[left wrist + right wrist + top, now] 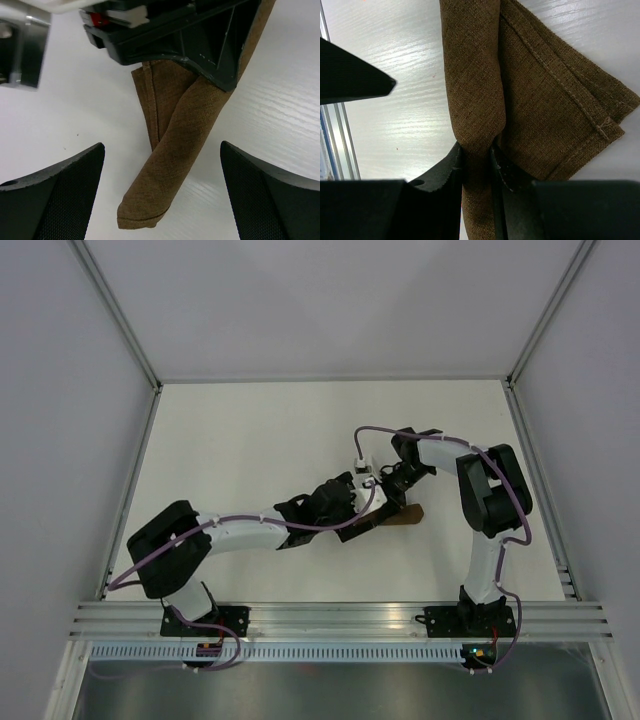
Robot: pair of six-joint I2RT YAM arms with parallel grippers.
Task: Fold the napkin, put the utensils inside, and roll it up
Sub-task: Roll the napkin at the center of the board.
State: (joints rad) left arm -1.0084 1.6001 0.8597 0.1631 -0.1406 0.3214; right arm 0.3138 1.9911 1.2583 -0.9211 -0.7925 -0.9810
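Toward the right of the table's (250, 440) middle, you had the napkin (475, 75) rolled into a narrow brown tube, with a flat flap of folded cloth lying just beside it. Your right gripper (477, 162) pinched the roll across its width, and the cloth was squeezed between both fingers. Your left gripper (161, 150) was spread wide on either side of the roll's other end and touched nothing. The knife was not visible; I judge it was inside, but I could not confirm this. Folding and most of the rolling looked done, and only the loose flap remained to wrap. The table was white with a faint wood grain, with plain grey walls (60, 390) around it and an aluminium rail (340, 620) at its near edge.
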